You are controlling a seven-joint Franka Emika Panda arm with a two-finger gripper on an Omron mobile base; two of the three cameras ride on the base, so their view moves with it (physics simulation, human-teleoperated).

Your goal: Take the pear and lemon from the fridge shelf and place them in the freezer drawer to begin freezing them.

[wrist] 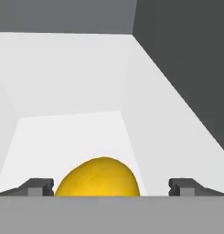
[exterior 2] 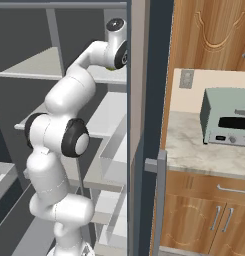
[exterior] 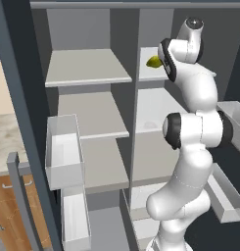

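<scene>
A yellow fruit [wrist: 97, 178], taken to be the lemon from its colour and rounded form, sits at the bottom centre of the hand view, closest to the camera. The gripper [wrist: 112, 186] straddles it: one dark fingertip shows at lower left of that frame, the other at lower right, with a clear gap to the fruit only on the right side. The claw stands fully spread and holds nothing.

The fruit rests on a pale fridge shelf [wrist: 72, 132] whose floor runs back to a grey rear wall. In the left base view the same fruit [exterior: 153, 62] appears yellow-green at upper centre, on the upper shelf [exterior: 147, 73] of the right-hand compartment, just left of the arm's wrist. The pear cannot be identified in any view. The freezer drawer cannot be picked out with confidence.

Risks, as judged: the fruit is round and smooth, so closing off-centre or too high could squeeze it out and roll it toward the back wall. A further advance with the jaws spread could push it away. The shelf edge and the compartment divider lie near the wrist, so a careless withdrawal could strike them.
</scene>
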